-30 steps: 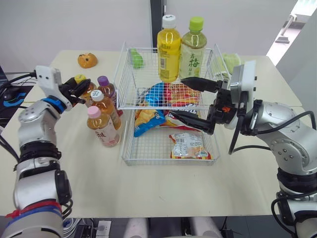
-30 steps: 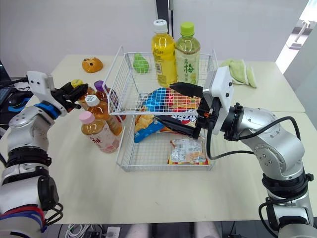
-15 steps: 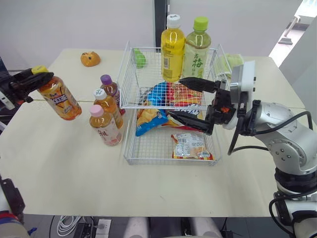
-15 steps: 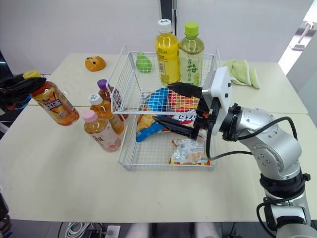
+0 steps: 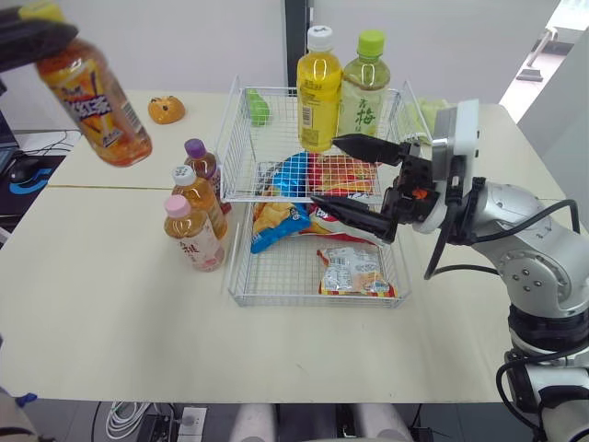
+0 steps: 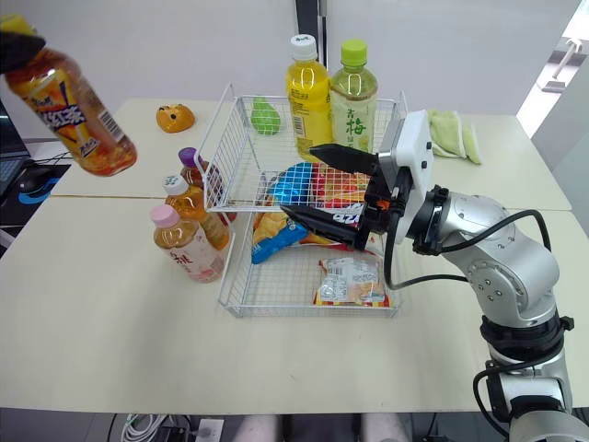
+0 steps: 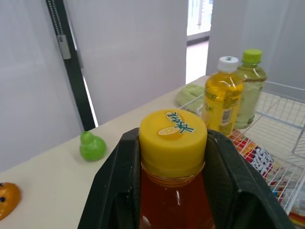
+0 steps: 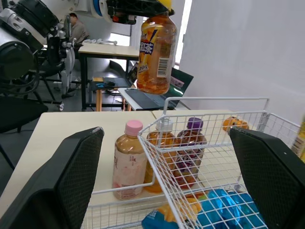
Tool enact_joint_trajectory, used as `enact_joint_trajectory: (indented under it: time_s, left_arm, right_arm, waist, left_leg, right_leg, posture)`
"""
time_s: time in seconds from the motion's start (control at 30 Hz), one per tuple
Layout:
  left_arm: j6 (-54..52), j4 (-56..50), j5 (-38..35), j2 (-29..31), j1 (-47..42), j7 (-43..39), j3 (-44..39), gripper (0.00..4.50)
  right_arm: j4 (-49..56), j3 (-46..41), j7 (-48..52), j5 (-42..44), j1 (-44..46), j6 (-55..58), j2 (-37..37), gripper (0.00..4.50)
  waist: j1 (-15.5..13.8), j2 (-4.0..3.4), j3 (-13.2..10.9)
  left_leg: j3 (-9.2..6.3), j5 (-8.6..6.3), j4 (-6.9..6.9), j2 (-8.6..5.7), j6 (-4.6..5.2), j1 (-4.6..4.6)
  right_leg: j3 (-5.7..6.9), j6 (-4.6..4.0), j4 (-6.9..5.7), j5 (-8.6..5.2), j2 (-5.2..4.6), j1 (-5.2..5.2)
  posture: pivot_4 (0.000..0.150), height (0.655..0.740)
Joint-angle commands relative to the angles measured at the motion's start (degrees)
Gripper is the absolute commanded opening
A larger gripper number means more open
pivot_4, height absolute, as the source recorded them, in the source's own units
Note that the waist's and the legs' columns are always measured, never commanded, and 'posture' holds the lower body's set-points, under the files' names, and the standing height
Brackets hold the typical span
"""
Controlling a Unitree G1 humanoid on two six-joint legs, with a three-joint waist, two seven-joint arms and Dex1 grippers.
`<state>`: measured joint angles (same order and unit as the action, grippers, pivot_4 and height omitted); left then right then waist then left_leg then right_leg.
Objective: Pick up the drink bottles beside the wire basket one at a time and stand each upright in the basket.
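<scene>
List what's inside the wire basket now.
A yellow bottle and a green bottle stand at the back; snack packets lie in front. The open right claw covers part of them; anything underneath is hidden.

Six drink bottles — one wire basket — two toys.

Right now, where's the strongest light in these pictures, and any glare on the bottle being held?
Left wrist view: the opening behind the yellow bottle is blown out; the orange bottle shows a soft sheen on its cap. Right wrist view: a bright strip beside that bottle, its liquid glowing. Left eye view: brightest top right; table shadows faint.
</scene>
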<state>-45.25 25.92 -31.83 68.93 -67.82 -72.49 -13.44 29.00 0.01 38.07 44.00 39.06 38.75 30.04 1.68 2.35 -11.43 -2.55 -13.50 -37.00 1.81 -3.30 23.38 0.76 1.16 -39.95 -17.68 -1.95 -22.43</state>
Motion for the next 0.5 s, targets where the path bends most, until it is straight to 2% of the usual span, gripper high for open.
enact_joint_trajectory:
  time_s: [0.03,0.23,0.5]
  left_arm:
    - [1.36,-0.33,-0.49,-2.54,-7.08,-0.47,1.19,1.36]
    - [4.98,5.36,2.52,-10.91,-16.32,-2.76,6.2,1.36]
    - [15.16,20.44,7.86,-21.18,-25.49,-4.93,8.39,1.36]
  right_arm:
    - [3.18,-1.92,-2.52,0.54,1.23,0.25,0.06,4.5]
    - [6.38,-3.1,-5.6,0.16,-0.94,1.64,1.75,4.5]
    - [11.17,-4.75,-12.11,1.2,-2.16,5.41,3.35,4.5]
  waist:
    - [-0.07,0.0,0.0]
    - [-0.03,0.0,0.0]
    - [-0.01,0.0,0.0]
  left_leg:
    - [0.02,0.0,0.0,-0.01,0.0,0.0]
    - [0.04,0.0,-0.01,-0.03,0.0,0.03]
    - [0.09,0.01,-0.07,-0.05,0.0,0.4]
  right_leg:
    - [-0.02,0.0,0.0,0.0,-0.01,0.0]
    - [-0.03,0.0,0.01,0.0,-0.02,-0.03]
    - [-0.08,0.0,-0.07,0.01,-0.03,-0.43]
  posture:
    - [0.15,0.74]
    - [0.15,0.74]
    - [0.15,0.74]
